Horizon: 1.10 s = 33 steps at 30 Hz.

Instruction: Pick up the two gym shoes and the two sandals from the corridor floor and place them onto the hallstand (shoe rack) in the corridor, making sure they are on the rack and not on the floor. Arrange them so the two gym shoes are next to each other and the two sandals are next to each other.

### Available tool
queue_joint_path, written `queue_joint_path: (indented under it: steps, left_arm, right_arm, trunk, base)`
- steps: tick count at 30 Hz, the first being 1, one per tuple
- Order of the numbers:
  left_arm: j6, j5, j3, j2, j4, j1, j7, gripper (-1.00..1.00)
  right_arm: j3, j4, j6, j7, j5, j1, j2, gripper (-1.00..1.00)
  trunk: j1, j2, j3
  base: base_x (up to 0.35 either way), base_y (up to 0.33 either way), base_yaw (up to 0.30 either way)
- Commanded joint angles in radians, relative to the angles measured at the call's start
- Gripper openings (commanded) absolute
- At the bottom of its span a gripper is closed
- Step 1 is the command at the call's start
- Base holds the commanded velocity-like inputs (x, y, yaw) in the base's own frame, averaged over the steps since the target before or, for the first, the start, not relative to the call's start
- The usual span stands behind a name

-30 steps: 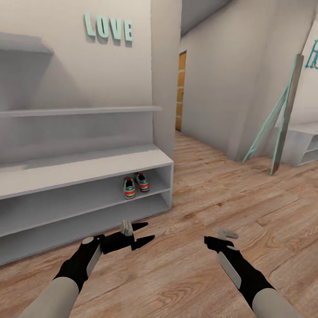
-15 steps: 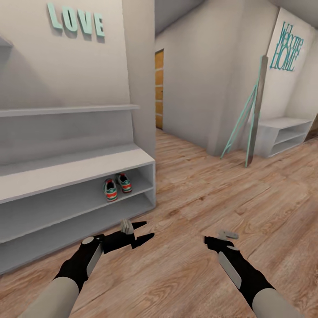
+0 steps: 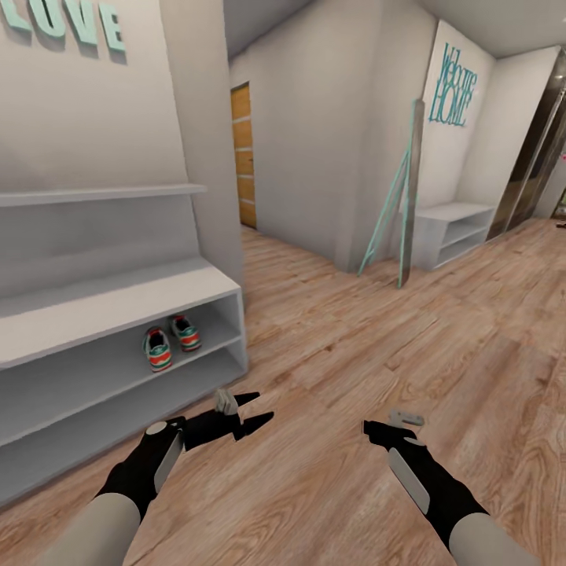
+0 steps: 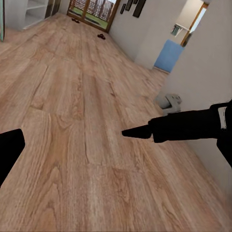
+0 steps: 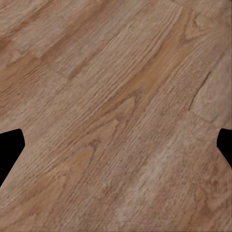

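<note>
Our two gym shoes [image 3: 170, 340] already sit side by side on the upper open shelf of the shoe rack [image 3: 118, 303], toes pointing into the shelf and heels toward the corridor, so the sandals are what we judge to be left. Far down the corridor floor [image 3: 377, 354] in the left wrist view we see two small dark shapes [image 4: 100, 36], near the glass door; they may be the sandals, but they are too small for us to say, and their long axis cannot be read.

Both arms hang low over bare planks. Our left end effector [image 3: 253, 410] has its fingers spread apart with nothing between them, pointing right across the bare floor. Our right end effector [image 3: 369, 428] is also spread wide, judging from the right wrist view where its two fingertips sit at opposite edges over wood grain, and it holds nothing. If the dark shapes are the sandals, they lie well away from both arms, so we would expect to drive there first; neither arm is clearly nearer.

Readable writing: teal letters "LOVE" [image 3: 67, 23] above the rack, and "Welcome HOME" [image 3: 453, 86] on the far wall.
</note>
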Motion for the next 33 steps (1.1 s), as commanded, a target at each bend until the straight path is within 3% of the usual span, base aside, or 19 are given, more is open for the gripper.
queue_joint_path:
  steps: [1,7,11,33]
  left_arm:
    - [0.0,0.0,0.002,0.0,0.0,0.0,0.006,1.0]
    - [0.0,0.001,0.0,-0.002,0.001,0.0,0.124,1.0]
    - [0.0,0.001,-0.001,-0.006,0.004,0.0,0.15,1.0]
    - [-0.002,0.002,0.001,-0.016,0.006,0.0,0.19,1.0]
  right_arm:
    - [0.007,-0.002,0.003,-0.009,-0.008,-0.001,-0.001,1.0]
    - [0.006,-0.002,0.003,-0.009,-0.008,-0.001,-0.001,1.0]
    - [0.006,-0.002,0.003,-0.009,-0.008,-0.001,-0.001,1.0]
    - [0.005,-0.002,0.003,-0.009,-0.008,-0.001,-0.001,1.0]
  trunk:
    - [0.0,0.0,-0.002]
    - [0.0,0.0,-0.006]
    - [0.0,0.0,-0.008]
    - [0.0,0.0,-0.022]
  base:
    - [0.203,-0.054,-0.281]
    - [0.257,-0.118,-0.281]
    - [0.286,-0.157,-0.281]
    - [0.288,-0.197,-0.281]
